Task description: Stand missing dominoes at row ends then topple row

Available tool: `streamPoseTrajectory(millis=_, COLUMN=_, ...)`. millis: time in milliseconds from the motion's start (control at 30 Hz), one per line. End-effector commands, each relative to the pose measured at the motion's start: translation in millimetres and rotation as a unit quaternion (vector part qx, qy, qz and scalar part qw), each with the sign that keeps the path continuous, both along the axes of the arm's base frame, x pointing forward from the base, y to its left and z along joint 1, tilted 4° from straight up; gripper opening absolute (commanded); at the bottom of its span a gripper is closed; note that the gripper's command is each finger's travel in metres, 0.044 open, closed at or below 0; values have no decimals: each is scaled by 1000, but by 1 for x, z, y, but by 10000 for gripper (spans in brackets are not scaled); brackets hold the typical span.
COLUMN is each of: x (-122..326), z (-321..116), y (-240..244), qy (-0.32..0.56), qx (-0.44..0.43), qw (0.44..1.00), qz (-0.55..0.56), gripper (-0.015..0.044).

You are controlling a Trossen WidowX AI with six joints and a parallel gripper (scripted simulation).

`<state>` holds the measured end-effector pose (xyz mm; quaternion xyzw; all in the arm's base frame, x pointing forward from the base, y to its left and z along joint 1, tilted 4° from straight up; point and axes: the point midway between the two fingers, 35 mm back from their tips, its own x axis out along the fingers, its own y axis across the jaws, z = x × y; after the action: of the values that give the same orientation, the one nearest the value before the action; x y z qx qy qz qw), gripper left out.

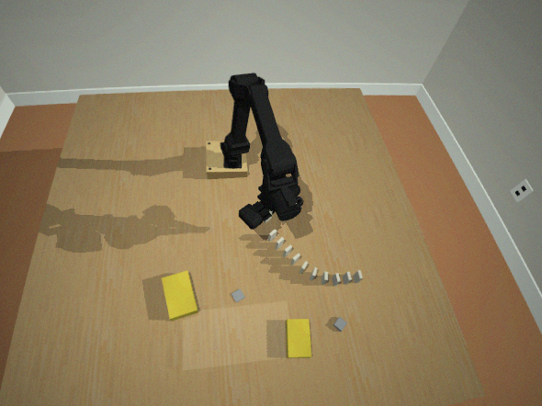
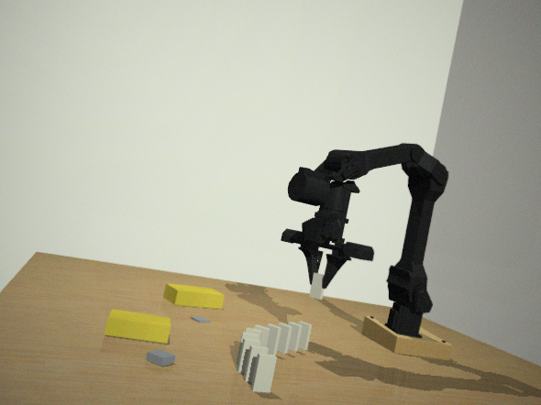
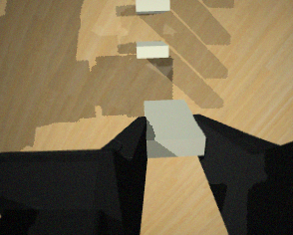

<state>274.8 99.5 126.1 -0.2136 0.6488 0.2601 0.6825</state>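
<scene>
Several white dominoes stand upright in a curved row; its end nearest the arm base is a domino (image 1: 273, 234) (image 2: 305, 335) (image 3: 152, 51), and its far end is another domino (image 1: 358, 276) (image 2: 264, 373). My gripper (image 2: 318, 285) (image 3: 168, 123) is shut on a white domino (image 2: 316, 291) (image 3: 174, 129). The held domino is roughly upright and hangs above the table, beyond the row's arm-side end, apart from the row. In the top view the arm mostly hides it. In the wrist view the nearest standing domino is just ahead of the held one.
Two yellow blocks (image 1: 180, 295) (image 1: 299, 338) (image 2: 194, 296) (image 2: 138, 326) lie on the side of the row away from the arm base. Two small grey pieces (image 1: 237, 295) (image 1: 340, 324) (image 2: 200, 319) (image 2: 160, 357) lie near them. The arm stands on a wooden base (image 1: 216, 156) (image 2: 424, 345).
</scene>
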Motion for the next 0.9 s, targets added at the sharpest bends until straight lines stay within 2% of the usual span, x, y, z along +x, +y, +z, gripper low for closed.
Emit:
streamPoseTrajectory(millis=0, x=1, z=-20, y=2, qy=3, qx=0, qw=1000, qz=-2, gripper=107)
streamPoseTrajectory(millis=500, x=-6, z=-89, y=5, qy=4, qx=0, qw=1000, qz=-2, gripper=107)
streamPoseTrajectory(millis=867, x=-7, z=-92, y=5, qy=4, qx=0, qw=1000, qz=-2, gripper=107)
